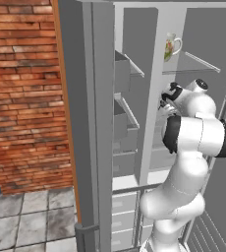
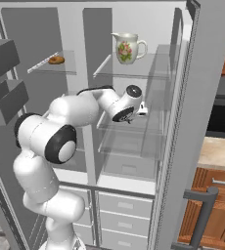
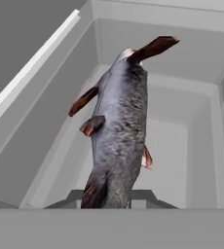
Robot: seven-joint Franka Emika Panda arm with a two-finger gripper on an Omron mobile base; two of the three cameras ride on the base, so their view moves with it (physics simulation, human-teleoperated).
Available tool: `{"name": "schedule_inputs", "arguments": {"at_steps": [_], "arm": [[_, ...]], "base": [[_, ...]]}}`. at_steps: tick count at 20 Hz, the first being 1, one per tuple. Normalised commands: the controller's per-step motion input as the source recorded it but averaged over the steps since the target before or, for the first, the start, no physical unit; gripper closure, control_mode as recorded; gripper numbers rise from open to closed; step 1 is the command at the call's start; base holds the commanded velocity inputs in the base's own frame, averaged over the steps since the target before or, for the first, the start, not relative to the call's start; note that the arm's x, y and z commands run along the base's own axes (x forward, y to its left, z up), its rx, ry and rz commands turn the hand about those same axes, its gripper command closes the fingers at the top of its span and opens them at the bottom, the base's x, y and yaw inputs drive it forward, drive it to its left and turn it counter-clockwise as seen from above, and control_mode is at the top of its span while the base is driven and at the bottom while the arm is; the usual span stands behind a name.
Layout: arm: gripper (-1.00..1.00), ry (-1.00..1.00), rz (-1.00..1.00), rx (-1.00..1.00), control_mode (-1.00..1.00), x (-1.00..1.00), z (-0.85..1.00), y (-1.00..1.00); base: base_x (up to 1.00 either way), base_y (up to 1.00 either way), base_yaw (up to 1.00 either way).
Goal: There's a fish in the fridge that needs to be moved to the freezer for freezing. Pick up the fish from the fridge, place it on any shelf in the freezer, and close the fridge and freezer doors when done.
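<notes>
We see the white arm (image 2: 60, 132) reaching into the fridge (image 2: 148, 29), the wider half of the tall grey unit, with its hand at the level of the middle glass shelf (image 2: 129, 144). In the hand view the fish (image 3: 119, 131) stands close before the camera: grey, speckled body, reddish-brown fins and tail, its length running up and away from the gripper (image 3: 106, 202). The lower end of the fish sits between the two dark tips at the bottom of that view, and the tips are drawn in against it, so we record the fingers as closed on the fish. Whether the fish touches the shelf beneath it or hangs free, we cannot tell from this angle.

Around the fish we see plain grey and white inner walls of the compartment.

On the top glass shelf (image 2: 134, 71) of the fridge stands a white pitcher (image 2: 127, 48) with a flower pattern, upright, handle toward the open door side. In the freezer (image 2: 60, 34), the narrower half, a small brown item (image 2: 56, 59) lies on an upper shelf; probably a baked good, but it is too small to name. Grey bins (image 1: 122, 74) hang on the freezer door. Both doors stand open. White drawers (image 2: 124, 215) sit below.
</notes>
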Motion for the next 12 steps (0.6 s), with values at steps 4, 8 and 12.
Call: {"name": "schedule_inputs", "arguments": {"at_steps": [4, 8, 12], "arm": [[1.0, 0.0, 0.0, -0.03, -1.0, -0.66, 0.27, 0.04], [1.0, 0.01, 0.0, -0.02, -1.0, -0.77, 0.5, 0.04], [1.0, 0.14, 0.0, -0.1, -1.0, -0.64, 0.53, 0.14]], "base": [[0.0, 0.0, 0.0], [0.0, 0.0, 0.0], [0.0, 0.0, 0.0]]}}
